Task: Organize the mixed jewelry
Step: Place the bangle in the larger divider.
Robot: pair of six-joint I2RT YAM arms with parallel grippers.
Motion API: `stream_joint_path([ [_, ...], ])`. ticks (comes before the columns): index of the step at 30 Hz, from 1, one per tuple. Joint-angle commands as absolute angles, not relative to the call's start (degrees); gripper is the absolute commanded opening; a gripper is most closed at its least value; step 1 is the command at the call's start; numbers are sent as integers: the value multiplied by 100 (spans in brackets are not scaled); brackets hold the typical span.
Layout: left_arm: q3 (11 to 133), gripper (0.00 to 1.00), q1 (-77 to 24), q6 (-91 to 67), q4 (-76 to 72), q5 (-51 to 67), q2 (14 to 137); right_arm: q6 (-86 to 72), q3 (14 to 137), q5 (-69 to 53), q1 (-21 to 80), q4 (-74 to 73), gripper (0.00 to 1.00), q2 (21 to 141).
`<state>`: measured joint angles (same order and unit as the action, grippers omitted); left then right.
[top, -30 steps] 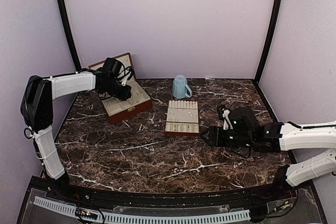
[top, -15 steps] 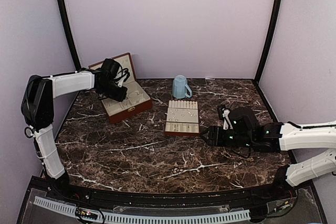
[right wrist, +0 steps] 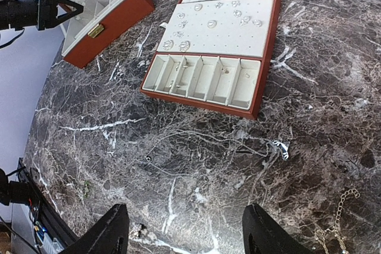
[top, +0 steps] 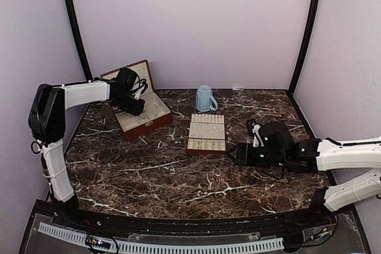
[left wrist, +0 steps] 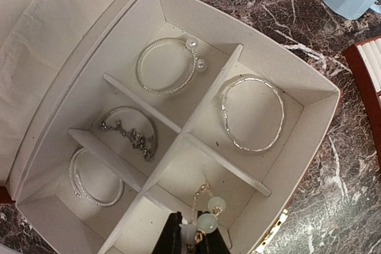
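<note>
Nearest the counter's front edge, toward its right side, we find the right tool [right wrist: 186, 230] released, its fingers spread wide and empty above the marble. Part of the mixed jewelry [right wrist: 280, 149] lies loose there: a silvery scrap, a small ring [right wrist: 147, 159], and a fine chain [right wrist: 336, 215] toward the right edge. At mid-counter the slotted tray [right wrist: 199, 100] carries studs and rings in its rows. At the far-left corner the left tool [left wrist: 191, 239] is clenched on a pale green beaded piece [left wrist: 208, 221], which hangs over the near cell of the open box [left wrist: 312, 126]. Four of the other cells hold bangles. A blue mug [top: 205, 99] stands by the far edge. In our judgement the step in hand is depositing that piece. We advise lowering it well inside the cell walls before release, so its dangling chain does not drape across a divider.
</note>
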<state>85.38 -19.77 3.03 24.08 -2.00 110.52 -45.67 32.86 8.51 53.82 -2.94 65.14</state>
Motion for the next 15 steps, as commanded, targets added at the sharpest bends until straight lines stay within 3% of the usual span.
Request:
stream_joint_path([
  [1, 8754, 9, -1951, 420, 2514, -148, 11227, -4631, 3235, 805, 5353, -124, 66, 6565],
  [15, 9064, 12, -1944, 425, 2666, -103, 11639, -4658, 3232, 774, 5353, -44, 66, 6701],
])
